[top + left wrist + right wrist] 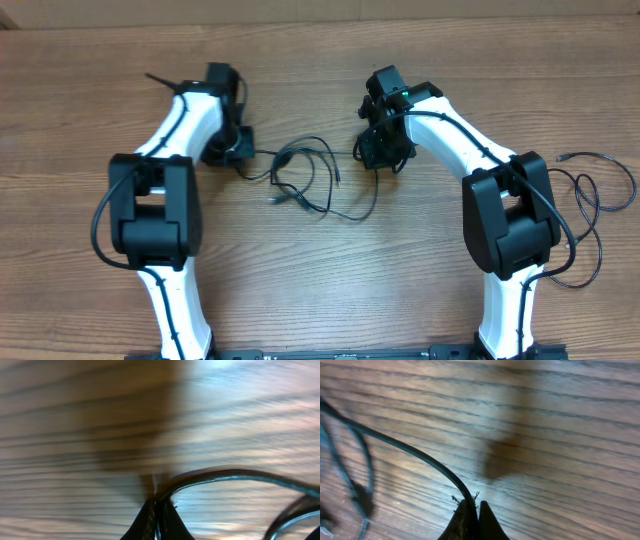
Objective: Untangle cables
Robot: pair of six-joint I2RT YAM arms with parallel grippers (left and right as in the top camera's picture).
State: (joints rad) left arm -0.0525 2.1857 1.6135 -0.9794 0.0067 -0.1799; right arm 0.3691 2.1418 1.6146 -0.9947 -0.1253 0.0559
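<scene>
A loose tangle of thin black cables (322, 180) lies on the wooden table between my two arms, with small plugs (282, 199) at its lower left. At the tangle's left end, my left gripper (243, 150) is shut on one cable. In the left wrist view its fingertips (157, 504) pinch that cable (235, 475), which arcs away to the right. My right gripper (372, 152) is shut on the tangle's right end. In the right wrist view the fingertips (474, 506) clamp a cable (400, 445) that curves off to the upper left, toward more loops (360, 490).
A separate thin black cable (600, 200) lies looped at the table's right edge beside the right arm's base, its plug (563, 158) pointing left. Both arms' white links (170, 130) (470, 140) flank the tangle.
</scene>
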